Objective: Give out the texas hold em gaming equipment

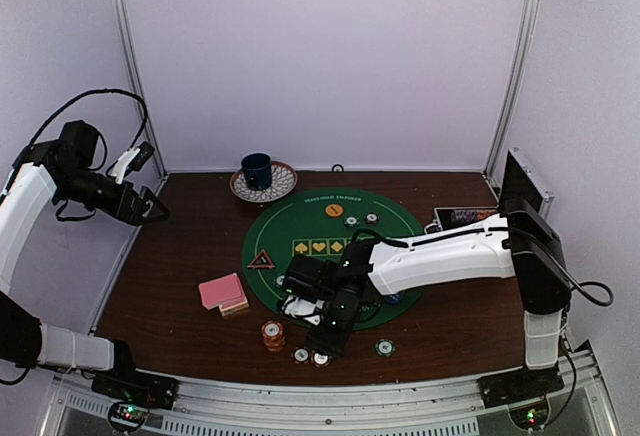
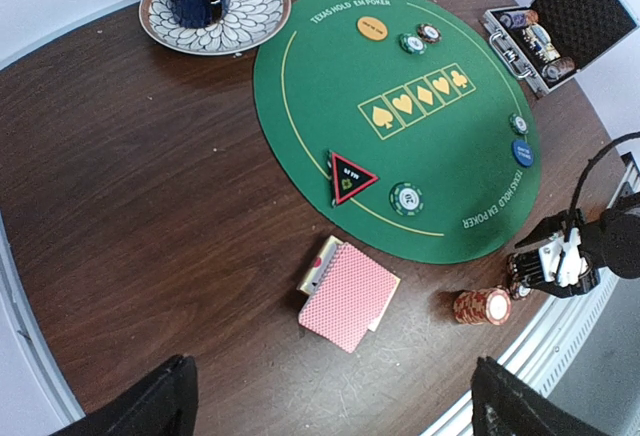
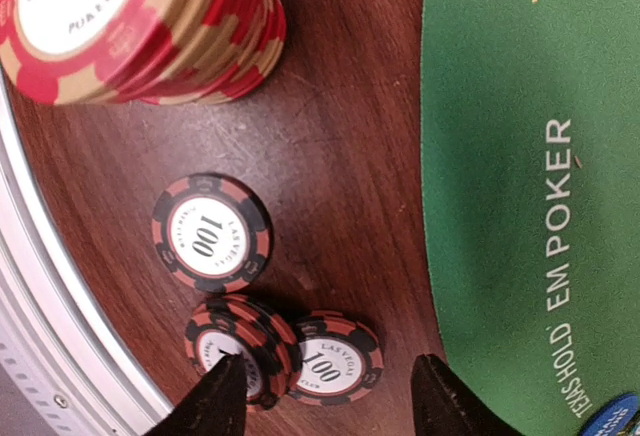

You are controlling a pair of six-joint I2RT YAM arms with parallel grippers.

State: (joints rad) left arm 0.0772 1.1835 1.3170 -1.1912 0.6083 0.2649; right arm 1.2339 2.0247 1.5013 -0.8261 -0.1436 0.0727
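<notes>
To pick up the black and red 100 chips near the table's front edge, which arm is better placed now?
Probably the right. The right hand hangs open just over two 100 chips, one finger on each side. The left hand is raised far away on the left side.

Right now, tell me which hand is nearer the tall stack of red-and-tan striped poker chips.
Right. The right hand hovers just beside the red-and-tan chip stack; the left hand is raised far off to its left.

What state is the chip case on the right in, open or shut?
Open. The chip case has its lid raised, and chips sit exposed in its tray.
</notes>
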